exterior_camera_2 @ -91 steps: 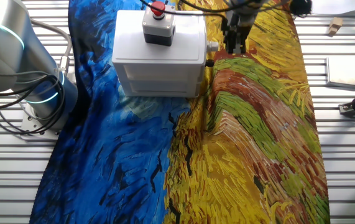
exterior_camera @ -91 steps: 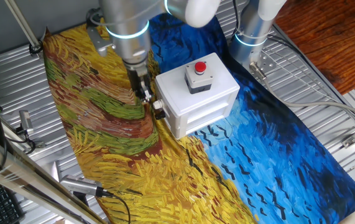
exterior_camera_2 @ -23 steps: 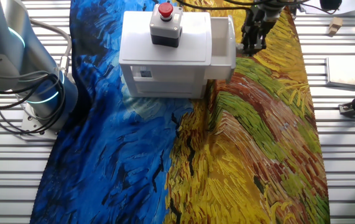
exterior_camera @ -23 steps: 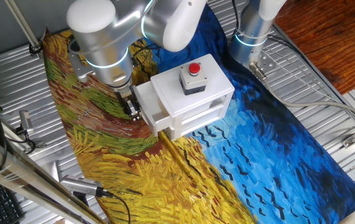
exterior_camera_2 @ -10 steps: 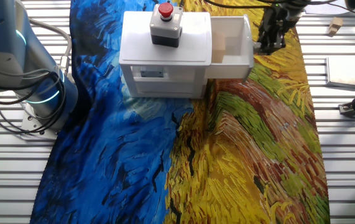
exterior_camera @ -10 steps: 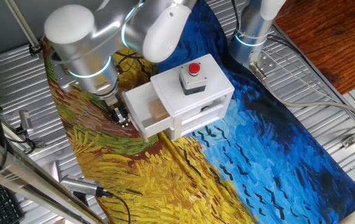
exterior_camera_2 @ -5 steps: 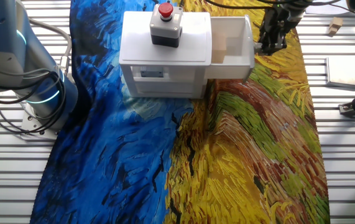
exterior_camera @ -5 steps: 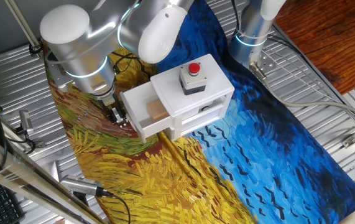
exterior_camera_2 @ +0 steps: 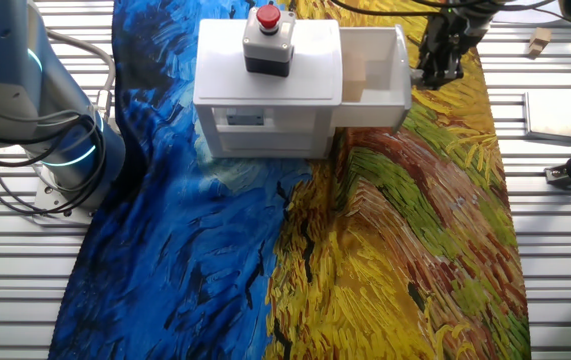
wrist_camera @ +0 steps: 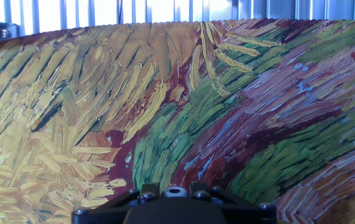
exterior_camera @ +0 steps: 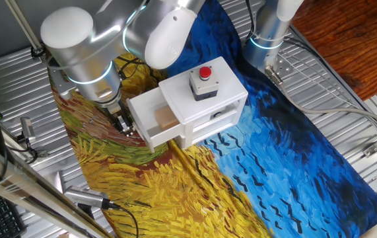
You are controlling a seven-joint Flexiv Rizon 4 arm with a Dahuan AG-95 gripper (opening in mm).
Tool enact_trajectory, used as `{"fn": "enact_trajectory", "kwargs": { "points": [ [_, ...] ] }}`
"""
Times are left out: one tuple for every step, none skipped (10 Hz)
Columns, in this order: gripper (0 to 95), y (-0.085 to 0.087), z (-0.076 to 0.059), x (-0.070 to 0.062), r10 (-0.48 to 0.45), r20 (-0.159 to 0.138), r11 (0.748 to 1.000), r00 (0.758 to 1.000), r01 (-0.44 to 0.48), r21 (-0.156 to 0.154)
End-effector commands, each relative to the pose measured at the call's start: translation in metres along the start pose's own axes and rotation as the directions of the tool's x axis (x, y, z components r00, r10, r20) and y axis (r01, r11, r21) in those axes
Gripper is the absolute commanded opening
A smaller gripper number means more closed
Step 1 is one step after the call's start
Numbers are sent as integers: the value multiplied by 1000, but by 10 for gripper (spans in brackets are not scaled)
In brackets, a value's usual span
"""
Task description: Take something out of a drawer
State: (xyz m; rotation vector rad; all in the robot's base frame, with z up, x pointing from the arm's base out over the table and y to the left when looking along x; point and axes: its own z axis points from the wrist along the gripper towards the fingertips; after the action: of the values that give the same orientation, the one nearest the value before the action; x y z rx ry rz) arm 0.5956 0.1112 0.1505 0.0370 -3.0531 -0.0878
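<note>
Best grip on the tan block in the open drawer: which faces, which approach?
Likely from straight above. The tan block sits low inside the drawer, hard against the white box, so white walls block any side approach. Pinch two opposite vertical faces, fingers dropping through the open top. The end effector is at the drawer's front, outside it.

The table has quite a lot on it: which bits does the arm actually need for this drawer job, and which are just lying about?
Needed:
- drawer, pulled out of the white box
- tan block inside it
- gripper at the drawer's front

Just lying about:
- red push button on the box
- painted cloth
- small wooden piece off to the side
</note>
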Motion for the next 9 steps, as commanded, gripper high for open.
{"fn": "enact_trajectory", "kwargs": {
  "points": [
    [0, 0, 0, 0, -3, 0, 1000, 1000, 3, 1],
    [0, 0, 0, 0, -8, 5, 1000, 1000, 8, -1],
    [0, 0, -1, 0, -14, 5, 1000, 1000, 14, 1],
    [0, 0, -2, 0, -27, 5, 1000, 1000, 27, 0],
    [190, 0, -2, 0, -28, 5, 1000, 1000, 28, 0],
    [190, 0, -2, 0, -28, 5, 1000, 1000, 28, 0],
    [190, 0, -2, 0, -28, 5, 1000, 1000, 28, 0],
    [190, 0, -2, 0, -28, 5, 1000, 1000, 28, 0],
    [190, 0, -2, 0, -28, 5, 1000, 1000, 28, 0]
  ]
}}
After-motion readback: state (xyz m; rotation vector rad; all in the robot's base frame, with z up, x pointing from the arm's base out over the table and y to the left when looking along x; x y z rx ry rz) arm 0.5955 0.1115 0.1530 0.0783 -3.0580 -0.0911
